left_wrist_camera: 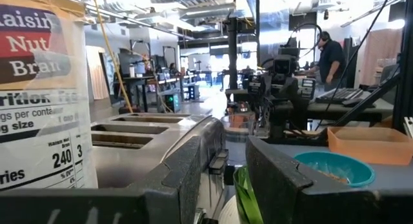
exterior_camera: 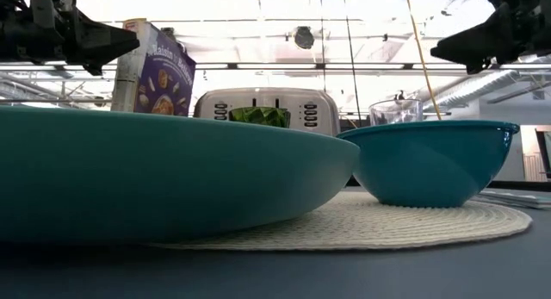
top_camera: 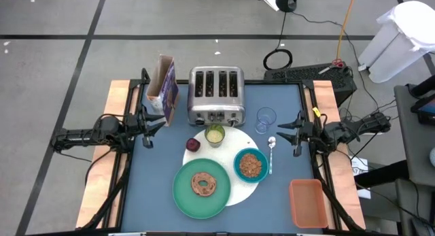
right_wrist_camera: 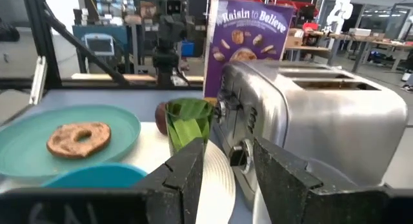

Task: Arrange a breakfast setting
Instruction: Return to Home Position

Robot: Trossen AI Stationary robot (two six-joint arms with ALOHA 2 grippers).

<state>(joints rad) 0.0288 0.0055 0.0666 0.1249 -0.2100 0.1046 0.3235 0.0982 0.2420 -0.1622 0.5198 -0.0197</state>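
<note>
A large white round disc (top_camera: 234, 188) lies mid-table. On it rest a green plate (top_camera: 183, 195) bearing a brown ring pastry (top_camera: 203, 184), a teal bowl (top_camera: 251, 165), a yellow-green cup (top_camera: 215, 135) and, at its left rim, a dark red fruit (top_camera: 194, 145). Right of the bowl a metal spoon (top_camera: 271, 153) lies on the table, with a clear glass (top_camera: 265, 119) beyond it. My left gripper (top_camera: 155, 127) hovers open at the table's left side. My right gripper (top_camera: 289, 135) hovers open at the right side. Neither has anything between its fingers.
A silver toaster (top_camera: 216, 95) stands at the far middle, with a purple cereal box (top_camera: 163, 88) to its left. An orange tray (top_camera: 307, 203) sits at the near right corner. A person stands in the room beyond the table (left_wrist_camera: 330, 53).
</note>
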